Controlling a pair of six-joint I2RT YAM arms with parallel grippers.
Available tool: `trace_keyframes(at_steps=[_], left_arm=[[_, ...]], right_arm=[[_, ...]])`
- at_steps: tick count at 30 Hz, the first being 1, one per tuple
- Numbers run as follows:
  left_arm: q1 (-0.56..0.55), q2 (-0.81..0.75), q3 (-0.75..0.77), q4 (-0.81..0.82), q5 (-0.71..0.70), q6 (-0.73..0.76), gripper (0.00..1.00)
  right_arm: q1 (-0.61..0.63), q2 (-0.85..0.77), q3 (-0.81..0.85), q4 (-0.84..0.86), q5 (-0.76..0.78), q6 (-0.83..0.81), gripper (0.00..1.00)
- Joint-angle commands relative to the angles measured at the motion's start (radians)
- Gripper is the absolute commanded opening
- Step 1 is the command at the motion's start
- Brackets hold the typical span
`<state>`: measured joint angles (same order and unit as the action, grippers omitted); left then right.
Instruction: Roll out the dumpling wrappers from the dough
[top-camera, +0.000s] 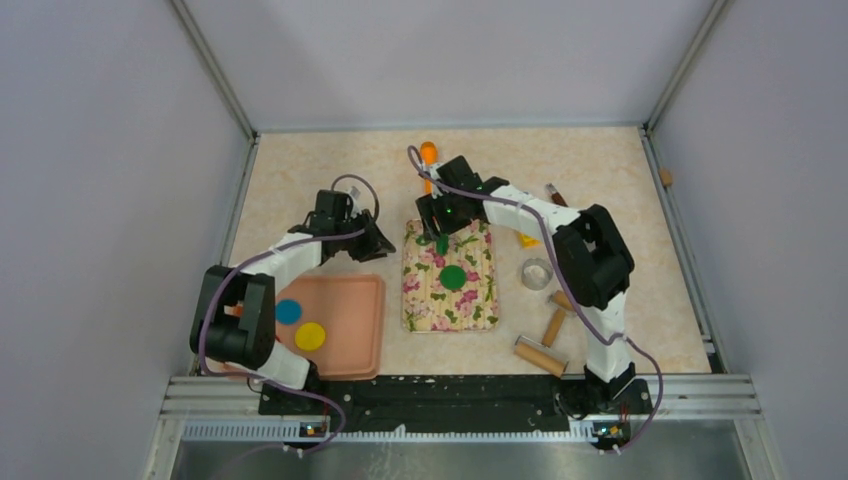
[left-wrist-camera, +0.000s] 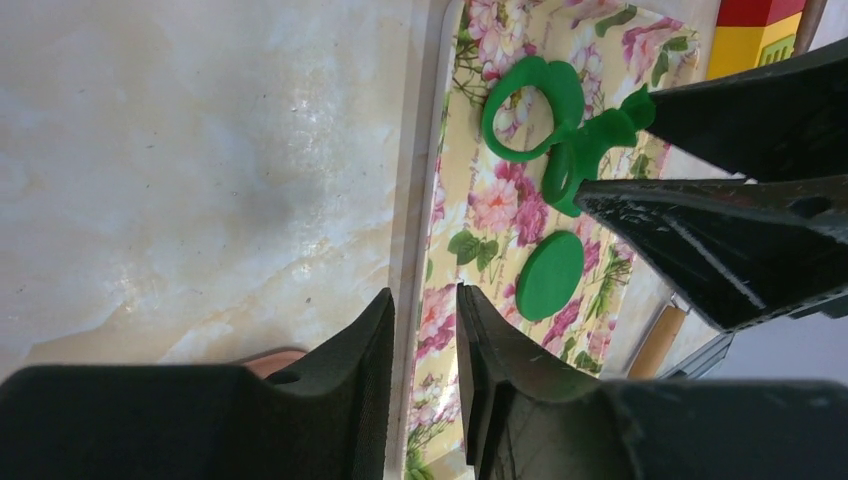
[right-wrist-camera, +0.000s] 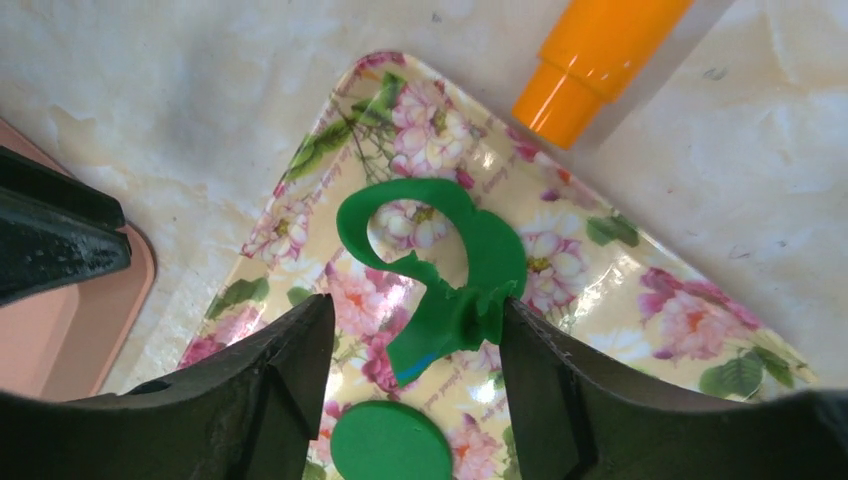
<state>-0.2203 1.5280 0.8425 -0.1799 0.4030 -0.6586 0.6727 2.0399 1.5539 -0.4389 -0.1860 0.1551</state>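
On the mat (top-camera: 450, 280), the dough (top-camera: 441, 240) lies behind the wrapper (top-camera: 453, 277); the tray (top-camera: 350, 335) sits left.
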Motion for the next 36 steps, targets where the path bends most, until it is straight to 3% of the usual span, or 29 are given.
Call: trace_keyframes(at_steps=[1, 5, 8, 11, 20, 23, 28, 36], left_arm=[[0.010, -0.052, -0.040, 0.058, 0.016, -0.006, 0.35], [0.011, -0.047, -0.046, 0.100, 0.037, -0.022, 0.42], [0.014, -0.008, -0.025, 0.196, 0.084, -0.047, 0.46], [0.027, 0.060, 0.045, 0.273, 0.143, -0.051, 0.50], [0.055, 0.306, 0.297, 0.284, 0.307, 0.040, 0.54], [0.055, 0.325, 0.307, 0.295, 0.324, 0.035, 0.53], [0.044, 0.359, 0.302, 0.458, 0.495, -0.057, 0.54], [0.002, 0.398, 0.371, 0.383, 0.552, 0.024, 0.56]], right_arm=[[-0.038, -0.031, 0.096, 0.014, -0.028, -0.001, 0.64], [-0.051, -0.057, 0.115, 0.001, -0.142, 0.000, 0.76], [-0.063, -0.052, 0.114, -0.013, -0.389, -0.009, 0.88], [-0.064, -0.056, 0.089, -0.023, -0.524, -0.040, 0.91], [-0.079, -0.071, 0.106, -0.030, -0.565, -0.108, 0.92], [-0.076, -0.083, 0.144, -0.049, -0.532, -0.149, 0.93], [-0.067, -0.098, 0.138, -0.065, -0.467, -0.235, 0.93], [-0.067, -0.094, 0.124, -0.059, -0.473, -0.210, 0.94]])
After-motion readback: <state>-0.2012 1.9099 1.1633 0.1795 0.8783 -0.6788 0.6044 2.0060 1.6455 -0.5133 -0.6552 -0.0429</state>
